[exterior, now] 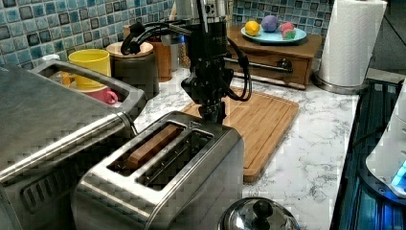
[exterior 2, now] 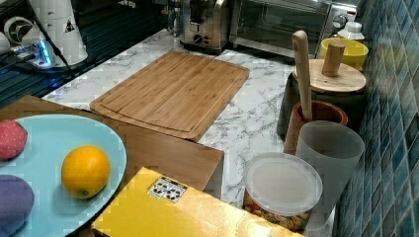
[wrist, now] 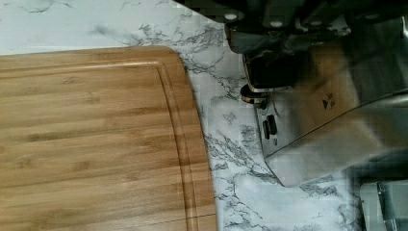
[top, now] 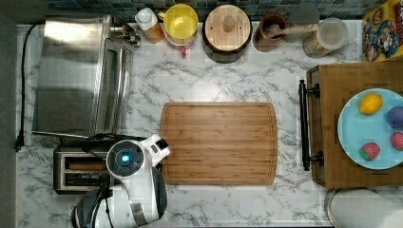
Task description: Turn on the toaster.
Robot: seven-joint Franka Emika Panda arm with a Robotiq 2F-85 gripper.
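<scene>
The toaster (exterior: 163, 172) is a small brushed-steel box with two long top slots. A brown slice sits in the slot nearer the toaster oven. In the top view the toaster (top: 71, 168) lies at the lower left, partly covered by my arm (top: 135, 164). My gripper (exterior: 212, 113) hangs straight down at the toaster's far end in the left view, right at the top edge of that end face. In the wrist view the gripper (wrist: 269, 57) sits over the black lever (wrist: 270, 73), above a small knob (wrist: 252, 94) and two dark buttons (wrist: 269, 127).
A large steel toaster oven (top: 78, 76) stands beside the toaster. A wooden cutting board (top: 218, 142) lies mid-counter. Jars, a yellow cup (top: 180, 21) and a bottle line the tiled back wall. A wooden box (top: 332, 123) holds a blue plate of fruit; a paper towel roll (exterior: 352, 43) stands nearby.
</scene>
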